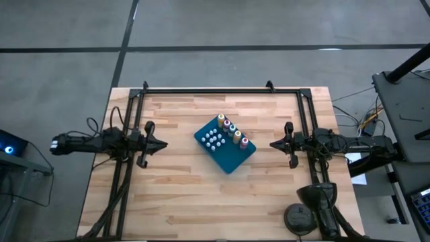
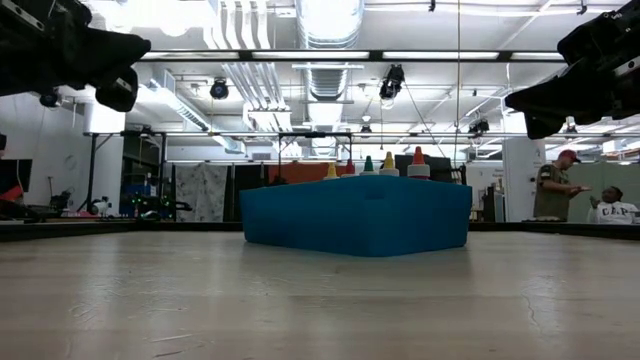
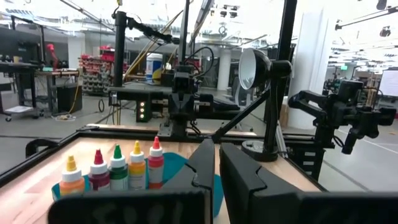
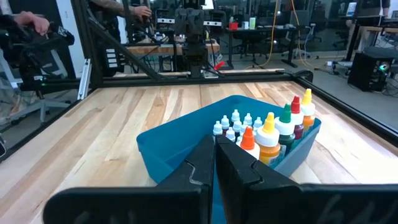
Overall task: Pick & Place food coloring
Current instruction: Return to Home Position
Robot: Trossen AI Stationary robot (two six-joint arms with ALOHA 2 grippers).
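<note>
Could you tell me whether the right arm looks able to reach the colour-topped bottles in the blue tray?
Probably yes: the right gripper hangs beside the blue tray, the colour-topped bottles line its nearer side, and nothing stands between.

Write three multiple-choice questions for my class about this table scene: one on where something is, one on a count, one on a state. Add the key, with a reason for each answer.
1. Where do the small bottles stand?
A. on the bare table
B. inside the blue tray
C. in a gripper

2. How many taller bottles with coloured tops are there?
A. five
B. two
C. ten

3. How are the left gripper and right gripper placed?
A. each grips a bottle
B. both press on the tray
C. both are shut, empty and apart from the tray

Key: 1 B, since the high view shows every bottle within the tray's walls. 2 A, since the left wrist view shows five in a row. 3 C, since the high view shows each gripper off to its own side of the tray, holding nothing.
</note>
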